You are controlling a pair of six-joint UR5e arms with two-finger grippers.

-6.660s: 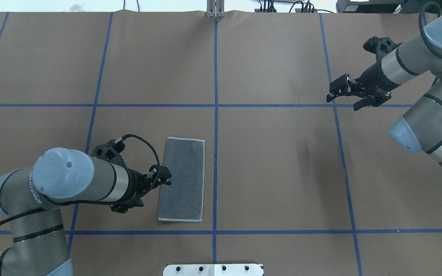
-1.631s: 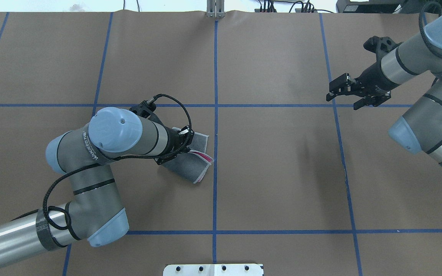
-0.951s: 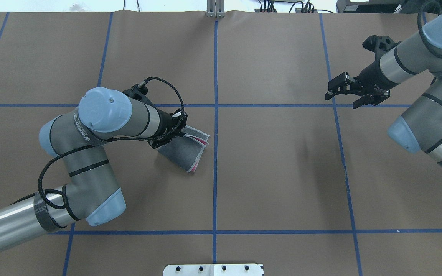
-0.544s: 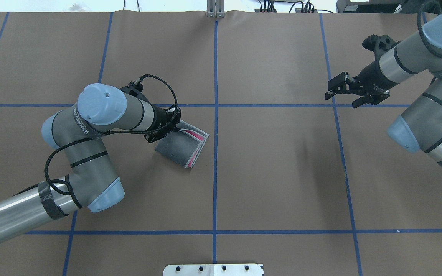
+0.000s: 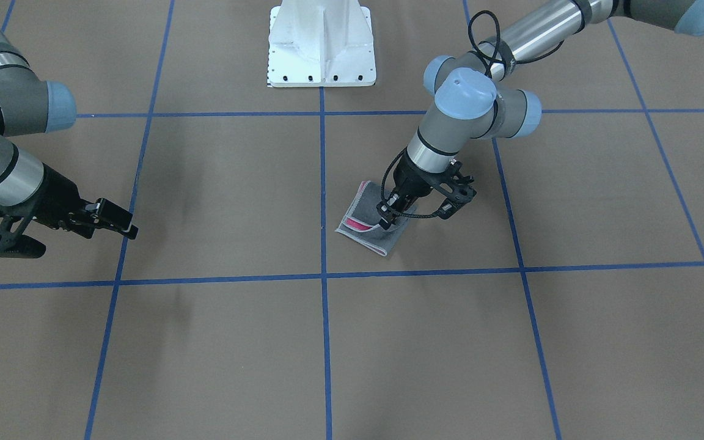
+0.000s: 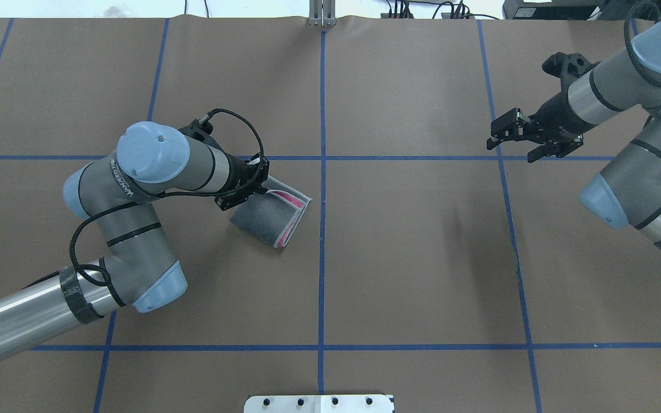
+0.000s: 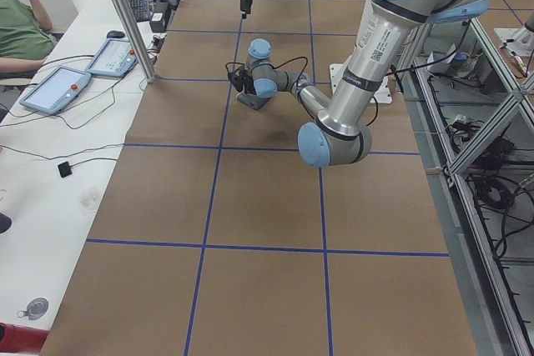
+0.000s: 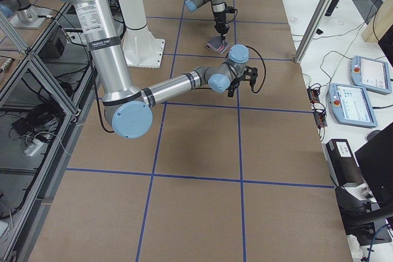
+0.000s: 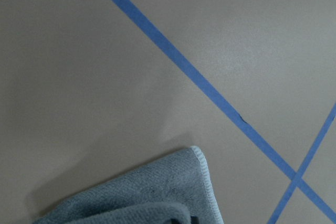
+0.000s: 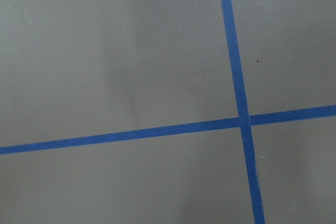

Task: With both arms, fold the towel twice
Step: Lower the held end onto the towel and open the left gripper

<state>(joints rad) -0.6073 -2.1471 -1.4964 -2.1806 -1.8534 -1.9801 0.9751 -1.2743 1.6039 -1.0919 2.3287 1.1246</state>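
Note:
The towel (image 6: 264, 221) lies left of the table's centre line, folded into a small skewed packet. Its dark grey face is up and pink shows between the layers at the open edge (image 6: 288, 201). It also shows in the front view (image 5: 371, 237) and in the left wrist view (image 9: 152, 192), where a stitched corner is raised. My left gripper (image 6: 257, 186) points down at the packet's far left corner and is shut on the towel there (image 5: 387, 214). My right gripper (image 6: 500, 136) hovers far to the right, open and empty.
Brown paper with blue tape grid lines covers the table. The white bolted pedestal (image 5: 321, 55) stands at the robot's edge of the table. Operators' tablets (image 7: 58, 89) lie on a side bench beyond the far edge.
The towel was a long grey strip. My left gripper carried its near end over the far end, making a small packet, then pulled it slightly left and away. The right arm barely moved.

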